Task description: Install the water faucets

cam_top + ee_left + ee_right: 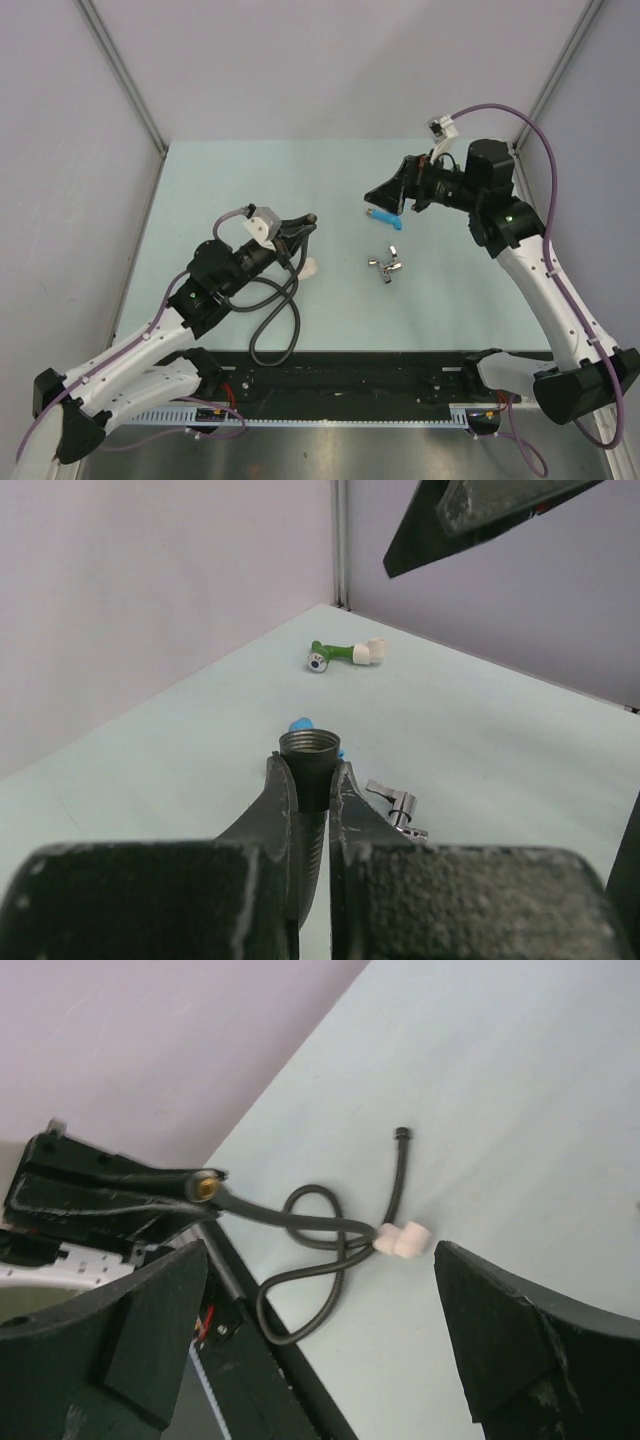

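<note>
Between the pressed-together fingers of the left gripper sits the threaded collar of the black hose, pinched just below its open mouth. From there the hose runs back in two loose loops towards the black rail at the near table edge. Its free end lies flat on the surface. A white elbow fitting lies against the hose, just beside and below the left gripper.

The right gripper hovers above the far right part of the table, its fingers spread wide and holding nothing. Directly under its tips lies a small blue piece. The left wrist view also shows a green-and-white fitting farther off, near the corner where the walls meet.

The water faucet lies on its side at mid-table, right of the elbow fitting and near the blue piece. It is apart from both grippers. It is small, bright chrome, with a short body and a lever handle.

Pale open surface surrounds the faucet on every side. It lies well inside the table edges, with the walls close along the left, far and right sides.
</note>
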Available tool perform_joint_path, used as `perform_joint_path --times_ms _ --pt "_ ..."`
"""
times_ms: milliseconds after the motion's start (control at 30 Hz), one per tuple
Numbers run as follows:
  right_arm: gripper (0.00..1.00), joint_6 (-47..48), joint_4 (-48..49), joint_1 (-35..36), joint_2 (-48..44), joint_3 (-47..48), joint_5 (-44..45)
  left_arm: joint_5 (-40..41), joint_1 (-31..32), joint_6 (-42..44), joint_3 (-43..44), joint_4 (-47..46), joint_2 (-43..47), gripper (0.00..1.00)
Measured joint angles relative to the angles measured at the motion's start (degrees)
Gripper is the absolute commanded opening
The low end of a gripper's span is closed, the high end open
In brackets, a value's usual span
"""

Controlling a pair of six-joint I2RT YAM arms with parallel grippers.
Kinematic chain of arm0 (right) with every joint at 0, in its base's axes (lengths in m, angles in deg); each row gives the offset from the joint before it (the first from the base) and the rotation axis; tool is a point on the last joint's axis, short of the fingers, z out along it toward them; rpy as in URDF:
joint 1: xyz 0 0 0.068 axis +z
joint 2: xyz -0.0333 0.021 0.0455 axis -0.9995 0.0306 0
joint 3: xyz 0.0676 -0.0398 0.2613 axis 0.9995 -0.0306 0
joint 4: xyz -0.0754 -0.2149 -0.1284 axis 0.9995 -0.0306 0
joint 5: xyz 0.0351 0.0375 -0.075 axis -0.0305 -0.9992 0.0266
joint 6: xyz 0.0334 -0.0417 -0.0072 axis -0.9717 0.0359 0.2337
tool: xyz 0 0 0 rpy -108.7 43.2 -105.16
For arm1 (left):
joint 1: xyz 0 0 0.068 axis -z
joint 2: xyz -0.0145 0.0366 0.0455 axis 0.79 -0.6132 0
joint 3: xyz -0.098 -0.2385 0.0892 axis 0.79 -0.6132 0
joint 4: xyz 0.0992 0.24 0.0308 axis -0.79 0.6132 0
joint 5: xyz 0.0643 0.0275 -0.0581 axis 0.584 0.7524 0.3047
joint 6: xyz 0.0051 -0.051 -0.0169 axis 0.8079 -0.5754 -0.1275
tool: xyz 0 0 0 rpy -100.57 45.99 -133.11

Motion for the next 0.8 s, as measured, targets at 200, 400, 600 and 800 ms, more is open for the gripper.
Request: perform_joint_path --times_ms 200,400,600,800 --pt "0.91 0.5 -4.3 -5.9 -0.2 -1.8 4.2 2.2 -0.8 -6.1 -7.3 -4.5 3.9 0.00" --pt "0.86 4.2 -16.0 -6.1 5.7 -1.8 13.5 1.3 -1.0 -10.6 -12.0 -7.3 4.7 0.00" --pt "0.72 6.8 -24.0 -6.1 16.7 -4.1 21.6 -2.4 -1.0 -12.7 -13.5 -8.1 4.6 0.00" --pt "0.59 8.3 -25.5 -3.3 24.1 -4.7 26.2 -4.7 -1.0 -12.7 -13.6 -7.9 4.7 0.00"
